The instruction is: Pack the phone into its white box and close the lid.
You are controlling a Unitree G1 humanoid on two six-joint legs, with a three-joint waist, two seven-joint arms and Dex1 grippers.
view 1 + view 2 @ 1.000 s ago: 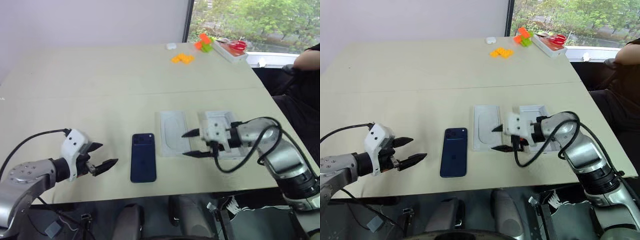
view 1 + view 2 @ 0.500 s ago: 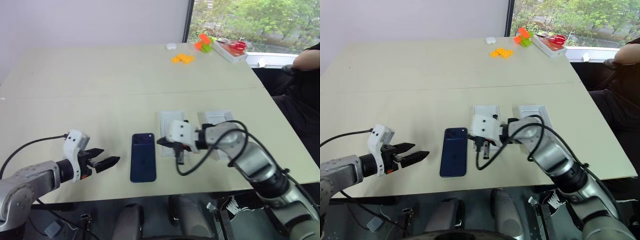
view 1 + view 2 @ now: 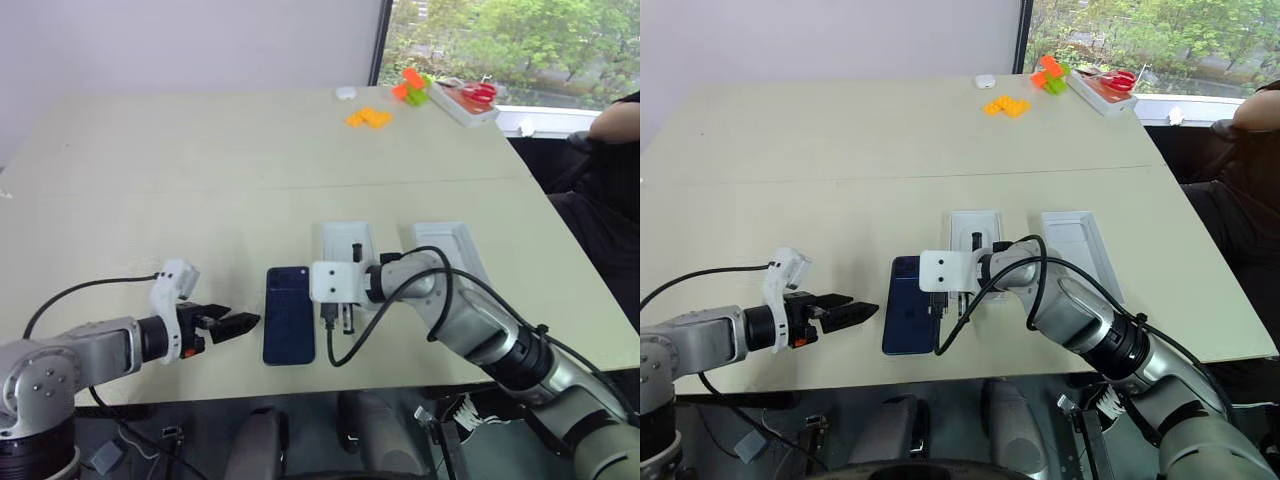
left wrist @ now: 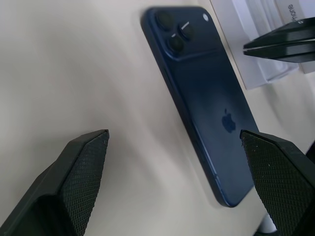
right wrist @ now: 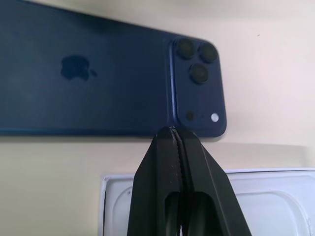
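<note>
The dark blue phone (image 3: 289,315) lies back up on the table near the front edge, camera bump at its far end. My right gripper (image 5: 172,130) is shut with nothing in it; its tips stand at the phone's right long edge, by the camera corner. Just behind it lies the white box (image 3: 345,243), partly hidden by that gripper's white housing. The lid (image 3: 450,250) lies open side up to the right of the box. My left gripper (image 3: 865,312) hovers left of the phone, open and pointing at it, a short gap away.
Orange blocks (image 3: 366,117), orange and green toys (image 3: 410,85), a small white object (image 3: 344,92) and a white tray with red scissors (image 3: 465,98) lie at the far edge. A person's arm (image 3: 615,118) shows at the right. The table's front edge runs just below the phone.
My right gripper swung left from over the lid, past the box, to the phone's right edge, and shut. The left gripper rolled and edged right toward the phone.
</note>
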